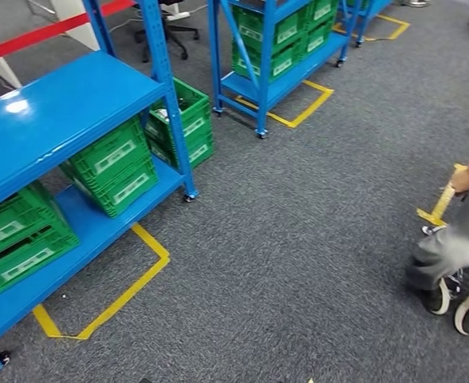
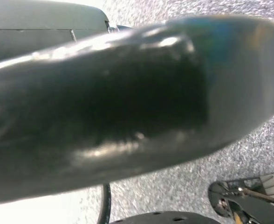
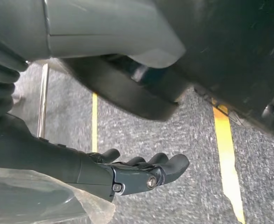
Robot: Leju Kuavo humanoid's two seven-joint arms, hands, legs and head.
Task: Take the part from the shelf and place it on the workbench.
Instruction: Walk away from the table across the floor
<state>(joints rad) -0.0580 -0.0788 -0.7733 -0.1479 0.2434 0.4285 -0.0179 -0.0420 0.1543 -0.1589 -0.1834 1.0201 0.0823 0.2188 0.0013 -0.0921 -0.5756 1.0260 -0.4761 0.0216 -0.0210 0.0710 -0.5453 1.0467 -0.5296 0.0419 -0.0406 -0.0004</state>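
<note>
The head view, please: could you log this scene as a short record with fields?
Nearest shelf: blue shelf, standing on grey carpet
Crates: green crates on the lower level, one tilted
Floor marks: yellow tape outlining the shelf bay
Second shelf: farther blue shelf with green crates
Person: a hand at the right edge
Right robot hand: fingers extended, holding nothing, over the carpet

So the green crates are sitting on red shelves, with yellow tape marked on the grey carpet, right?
Not quite: the shelves are blue, not red. The head view shows it. The rest holds: green crates sit on them, and yellow tape marks the grey carpet.
</note>
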